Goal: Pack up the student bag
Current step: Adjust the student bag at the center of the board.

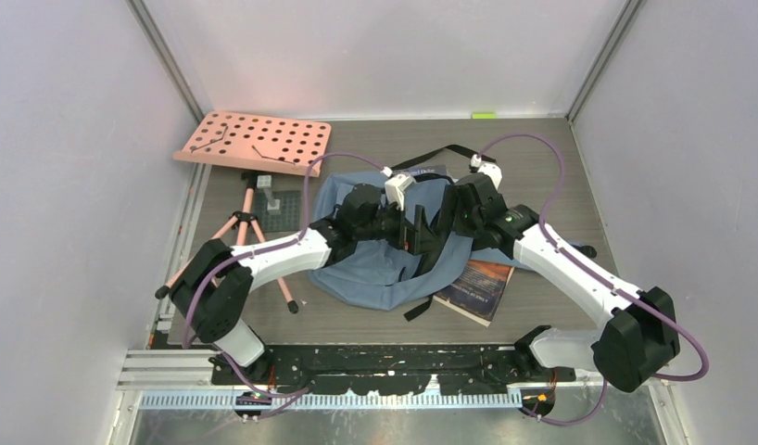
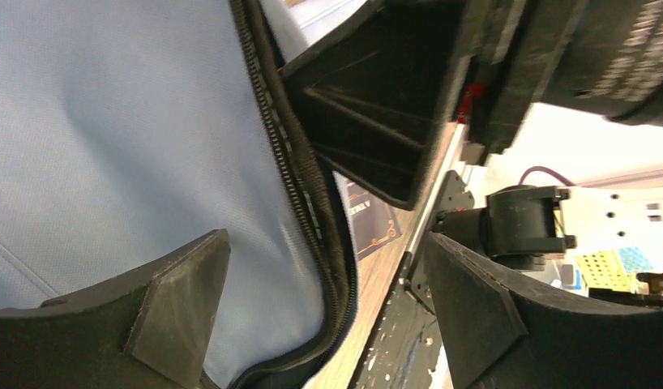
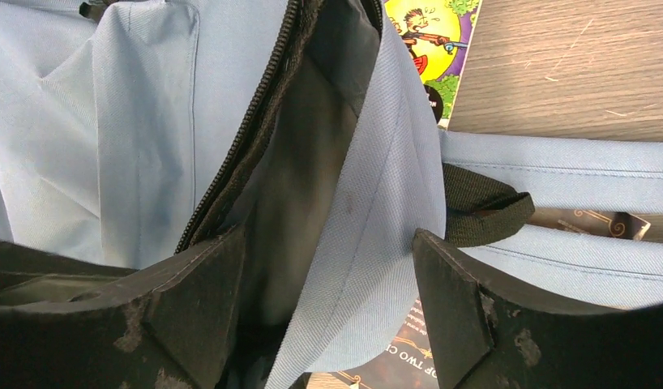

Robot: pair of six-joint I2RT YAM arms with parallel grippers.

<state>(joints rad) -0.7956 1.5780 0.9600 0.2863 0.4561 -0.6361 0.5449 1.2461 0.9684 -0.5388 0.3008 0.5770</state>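
The left gripper (image 2: 324,239) is spread astride the zipper (image 2: 271,121) of the bag (image 2: 109,121). The right gripper (image 3: 328,235), also spread, straddles its open edge.

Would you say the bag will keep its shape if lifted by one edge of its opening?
Probably not: the bag lies flat and creased, so it would likely sag. It looks woven, so probably grippable rather than slippery.

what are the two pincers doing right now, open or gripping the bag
Left pincer: open; edge of the student bag between the jaws, not pinched.
Right pincer: open; a fold of the bag between the jaws, not pinched.
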